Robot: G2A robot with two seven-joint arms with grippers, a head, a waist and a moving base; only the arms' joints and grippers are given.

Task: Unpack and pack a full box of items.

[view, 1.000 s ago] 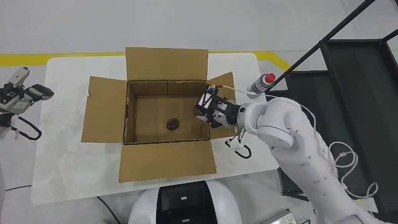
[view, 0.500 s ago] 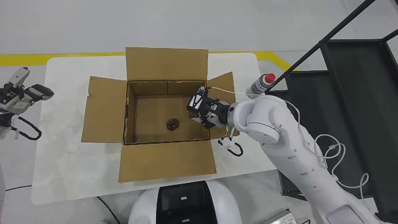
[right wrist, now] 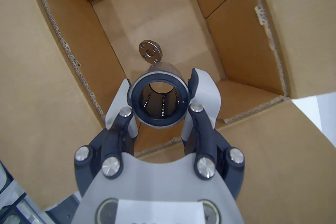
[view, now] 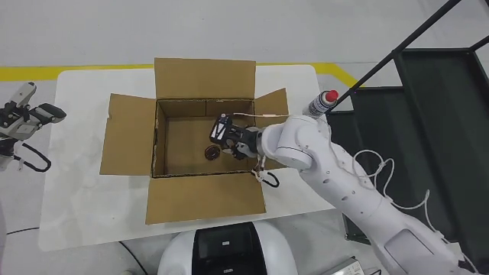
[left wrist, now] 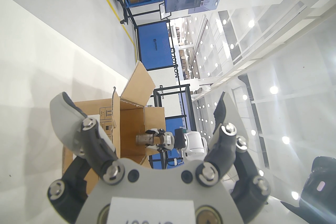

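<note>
Cardboard box [view: 126,134] with flaps spread on white table [view: 80,198], yellow floor line [view: 92,68] behind, right tool [right wrist: 160,80] over box interior gripping bearing [right wrist: 136,104] near flange disc [right wrist: 150,51], left tool [left wrist: 141,101] spread wide beside table.

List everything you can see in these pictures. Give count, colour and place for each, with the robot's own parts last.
cardboard box: one, brown, flaps open, middle of the table
table: one, white, under the box
flange disc: one, grey metal, on the box floor
hollow cylinder: one, metal with a black end ring, held above the box floor
bottle: one, pale with a red cap, near the table's far right corner
floor line: one, yellow, beyond the table
rack: one, dark, beside the table past the bottle
right claw: one, grey and black, over the box, shut on the hollow cylinder
left claw: one, grey and black, open, off the table's left side
</note>
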